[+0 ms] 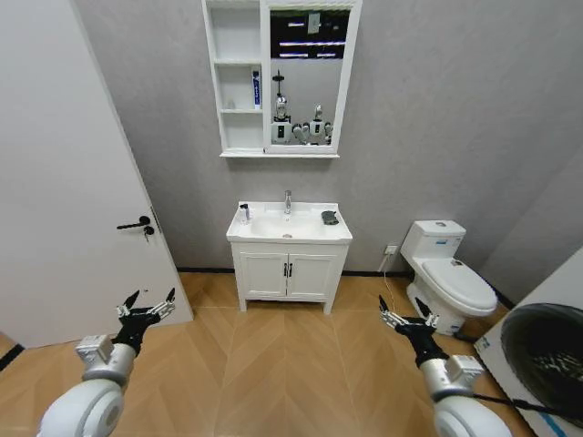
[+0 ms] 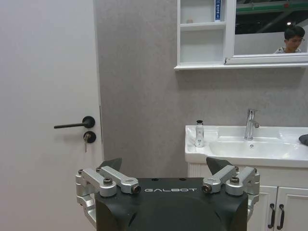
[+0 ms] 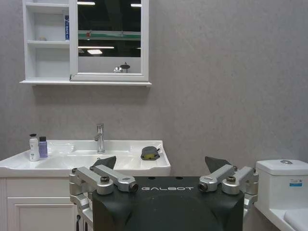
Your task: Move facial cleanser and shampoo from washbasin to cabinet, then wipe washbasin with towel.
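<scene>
White washbasin (image 1: 273, 235) with two bottles (image 3: 37, 147) and towel (image 1: 330, 218).

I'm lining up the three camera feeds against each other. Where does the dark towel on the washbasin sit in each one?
Head view: the towel lies on the washbasin's right rear corner, right of the chrome tap.
Left wrist view: just a dark sliver of it at the picture's edge, on the basin top.
Right wrist view: on the basin rim, right of the tap.
Shared landmark: the chrome tap.
</scene>
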